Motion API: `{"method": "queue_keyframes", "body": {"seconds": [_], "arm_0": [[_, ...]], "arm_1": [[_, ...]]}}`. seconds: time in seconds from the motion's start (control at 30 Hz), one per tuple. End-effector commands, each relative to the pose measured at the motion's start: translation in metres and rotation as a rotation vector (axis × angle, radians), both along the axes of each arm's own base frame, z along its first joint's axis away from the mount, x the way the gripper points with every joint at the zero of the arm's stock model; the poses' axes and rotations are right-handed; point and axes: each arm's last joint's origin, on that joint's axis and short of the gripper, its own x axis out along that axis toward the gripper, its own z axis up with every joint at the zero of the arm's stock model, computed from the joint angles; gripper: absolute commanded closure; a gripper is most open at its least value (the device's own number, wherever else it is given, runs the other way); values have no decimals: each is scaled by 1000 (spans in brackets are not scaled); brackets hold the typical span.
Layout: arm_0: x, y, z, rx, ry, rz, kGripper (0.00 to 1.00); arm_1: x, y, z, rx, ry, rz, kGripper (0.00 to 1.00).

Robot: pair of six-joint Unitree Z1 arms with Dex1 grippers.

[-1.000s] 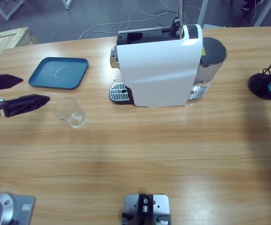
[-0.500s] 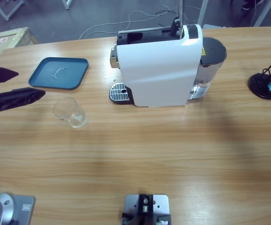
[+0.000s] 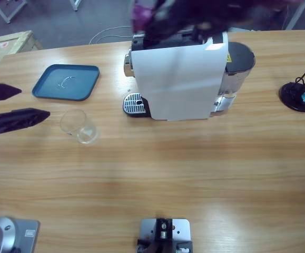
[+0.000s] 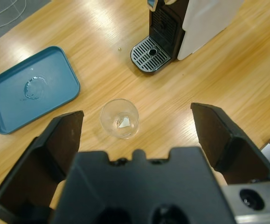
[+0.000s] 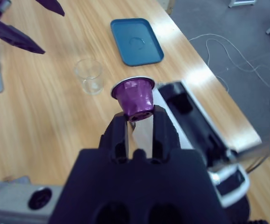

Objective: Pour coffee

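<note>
Moved: your right tool (image 5: 139,122) has swung in over the white boxy coffee machine (image 3: 176,79), pinching a purple capsule (image 5: 135,96).
Left tool (image 3: 16,106): spread wide, beside the clear glass (image 3: 79,126).

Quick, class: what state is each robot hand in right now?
Left hand: open, holding nothing, above the glass.
Right hand: closed on a purple capsule.

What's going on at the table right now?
The right gripper holds a purple coffee capsule above the white coffee machine, near its open top slot. The left gripper waits open beside the empty glass on the table. A blue tray lies nearby.
</note>
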Motion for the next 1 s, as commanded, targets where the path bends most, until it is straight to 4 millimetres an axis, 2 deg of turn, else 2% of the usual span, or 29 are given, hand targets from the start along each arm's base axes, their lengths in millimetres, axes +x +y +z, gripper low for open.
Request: {"method": "queue_keyframes", "body": {"seconds": [0.03, 0.27, 1.0], "arm_0": [[0, -3, -2, 15, 8, -26, 4], [2, -5, 0, -3, -17, -26, 4], [3, -6, 0, -11, -26, -25, 4]], "arm_1": [[46, 34, -41, -103, 30, -2, 1000], [69, 26, -52, -158, 18, -82, 1000], [84, 24, -74, -224, 44, -134, 1000]]}}
